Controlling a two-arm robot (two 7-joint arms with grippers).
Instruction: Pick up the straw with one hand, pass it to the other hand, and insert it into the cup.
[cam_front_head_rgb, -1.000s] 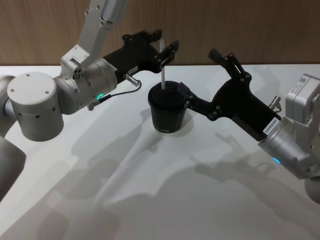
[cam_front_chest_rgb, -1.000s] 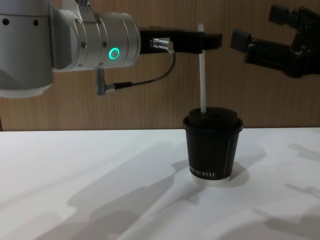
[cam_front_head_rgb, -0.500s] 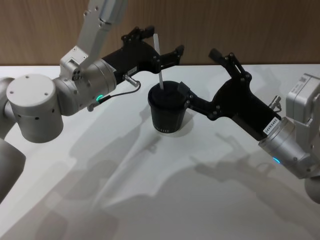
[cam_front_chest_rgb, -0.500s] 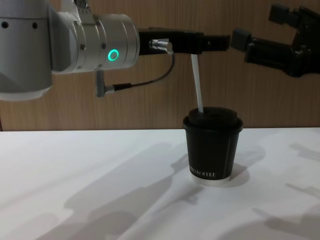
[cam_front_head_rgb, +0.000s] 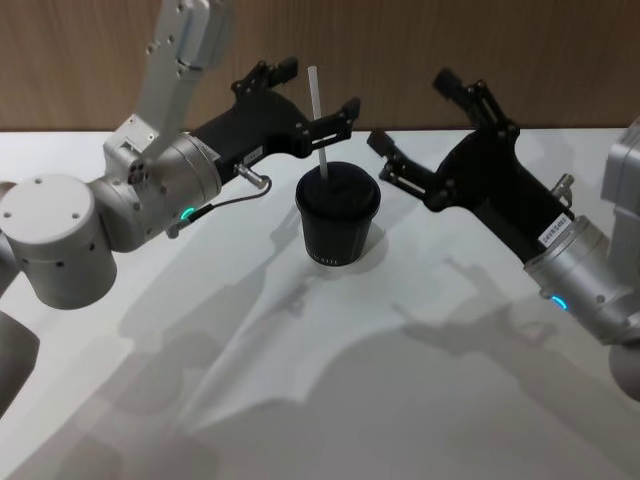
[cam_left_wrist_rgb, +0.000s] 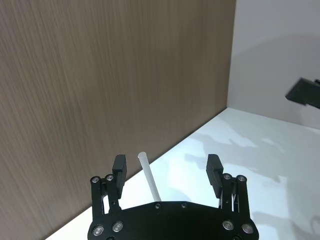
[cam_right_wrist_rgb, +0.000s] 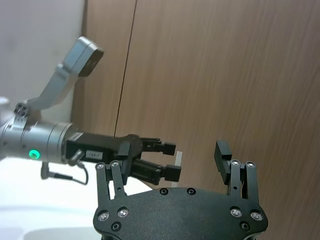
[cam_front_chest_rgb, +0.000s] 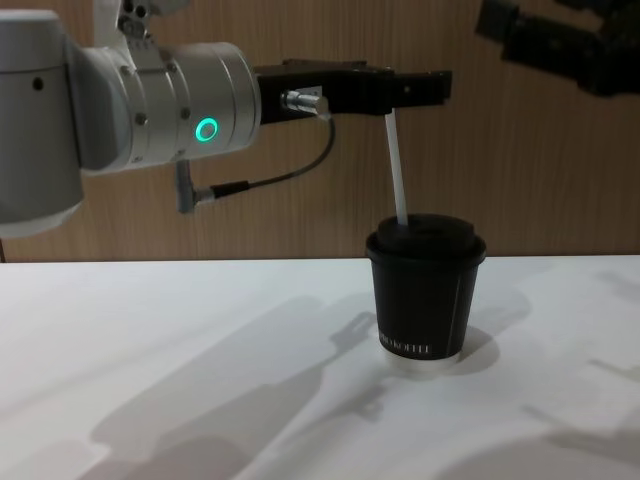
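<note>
The black lidded cup (cam_front_head_rgb: 338, 218) (cam_front_chest_rgb: 425, 292) stands on the white table (cam_front_head_rgb: 420, 380). The white straw (cam_front_head_rgb: 318, 120) (cam_front_chest_rgb: 397, 170) sticks out of its lid, leaning slightly toward the left arm. My left gripper (cam_front_head_rgb: 318, 90) (cam_front_chest_rgb: 400, 88) (cam_left_wrist_rgb: 166, 170), on the silver arm with the green ring, hovers open around the straw's top; the straw (cam_left_wrist_rgb: 149, 177) stands between its fingers, nearer one of them, touching neither. My right gripper (cam_front_head_rgb: 412, 112) (cam_front_chest_rgb: 560, 40), all black, is open with nothing in it, raised to the right of the cup.
A brown wood-grain wall (cam_front_head_rgb: 450, 40) runs along the table's back edge just behind both grippers. A black cable (cam_front_chest_rgb: 290, 175) loops under the left wrist. The right wrist view looks across at the left arm (cam_right_wrist_rgb: 45, 140).
The left gripper, half open around the upright straw a second ago, has opened fully, and the straw now leans free in the lid. The right gripper has risen and pulled back from the cup.
</note>
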